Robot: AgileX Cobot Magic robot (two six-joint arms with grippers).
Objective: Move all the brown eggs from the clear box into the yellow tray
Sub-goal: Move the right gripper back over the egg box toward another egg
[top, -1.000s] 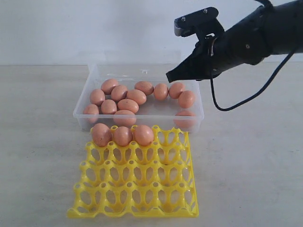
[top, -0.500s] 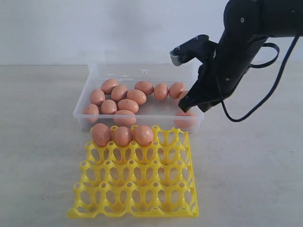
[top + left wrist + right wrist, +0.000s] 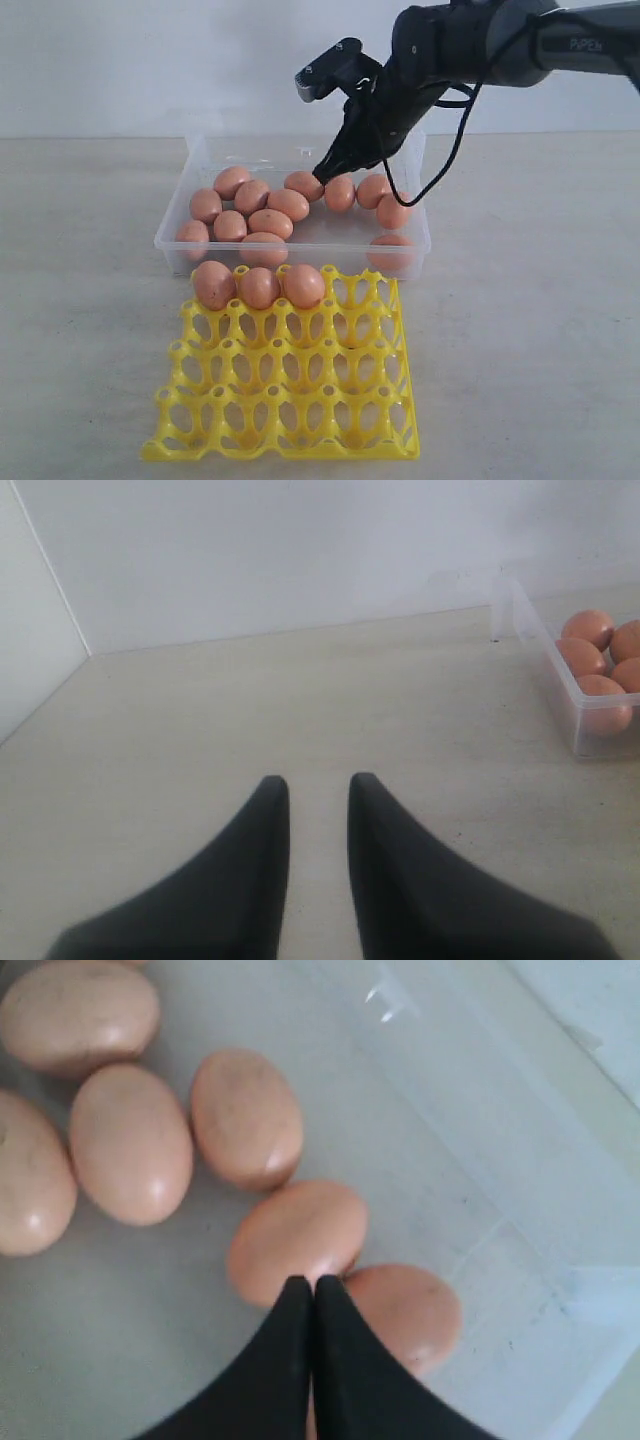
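Your right gripper (image 3: pixel 312 1290) has its jaws pressed together, holding nothing, just over two eggs (image 3: pixel 297 1240) near the back wall of the box (image 3: pixel 340 242). Open the jaws before you descend, straddle one egg only, and close softly. Three eggs sit already in the tray (image 3: pixel 280 445).

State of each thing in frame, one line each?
Clear rectangular plastic box: open, eggs inside.
Bright yellow plastic egg tray: three cups beside the box filled, rest empty.
Smooth brown eggs: three seated in tray, others loose in box.
Right end effector: shut, empty, over box.
Left end effector: open, empty.
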